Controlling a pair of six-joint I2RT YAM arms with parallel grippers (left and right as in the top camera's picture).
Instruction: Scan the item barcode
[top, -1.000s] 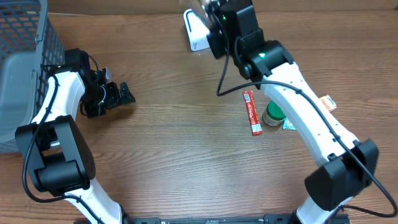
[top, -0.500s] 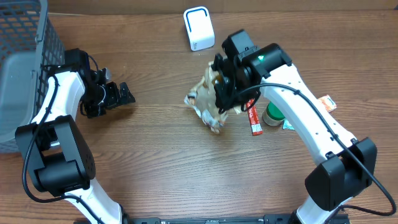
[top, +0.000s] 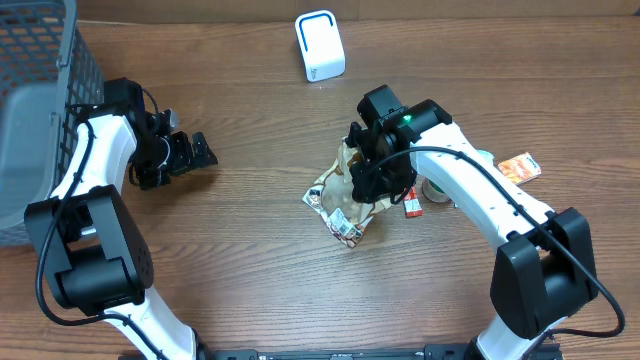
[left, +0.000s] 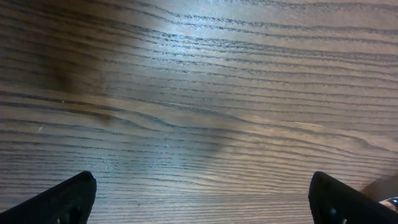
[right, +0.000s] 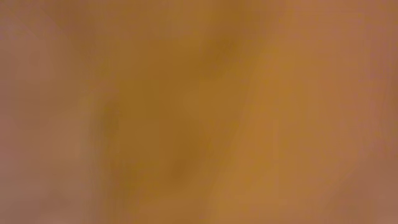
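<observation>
Over the table (top: 250, 270) a little right of centre, the crumpled snack packet (top: 338, 208) hangs from the right gripper (top: 368, 185). The gripper body covers the packet's upper right part. The packet's lower left part slants down toward the wood, with a small printed label at its lower edge. The right wrist view is a uniform orange-brown blur, so it does not show the right jaws' hold on the packet.

The left gripper (top: 190, 155) is at the left side of the table, near the grey basket (top: 40, 100). Its jaws stand wide apart with nothing between them, one at each lower corner of the left wrist view above bare wood.

The white scanner (top: 319, 46) stands at the far edge, well apart from the packet. A red stick packet (top: 411, 205) and a green-lidded container (top: 437, 189) lie just beside the right arm, both partly hidden by it. An orange packet (top: 520, 167) lies further right.
</observation>
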